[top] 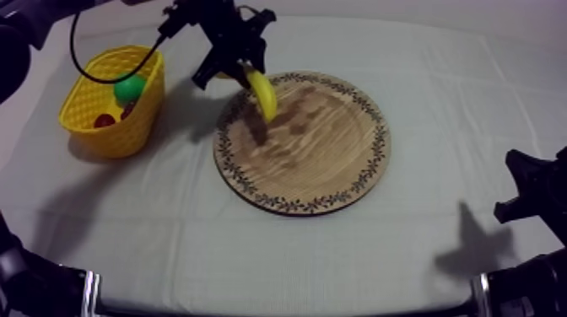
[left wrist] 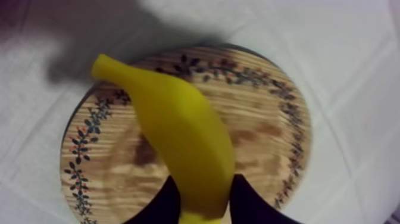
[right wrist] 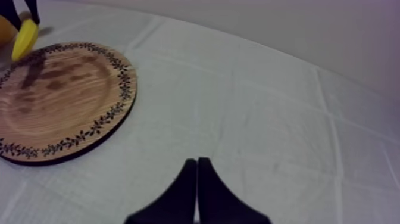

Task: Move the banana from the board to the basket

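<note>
My left gripper (top: pixel 243 71) is shut on the yellow banana (top: pixel 262 93) and holds it in the air above the far left rim of the round wooden board (top: pixel 325 160). In the left wrist view the banana (left wrist: pixel 178 143) sticks out between my black fingers (left wrist: pixel 253 202), with the board (left wrist: pixel 262 131) below it. The yellow basket (top: pixel 97 105) stands left of the board. My right gripper (right wrist: pixel 197 173) rests shut over bare cloth at the right of the table; from there the board (right wrist: pixel 59 101) and the hanging banana (right wrist: pixel 25 37) lie off to one side.
A green round fruit (top: pixel 129 88) and a small red fruit (top: pixel 105 120) lie in the basket. The grey-white cloth (top: pixel 169 244) spreads round the board. My right arm (top: pixel 531 190) sits at the right edge.
</note>
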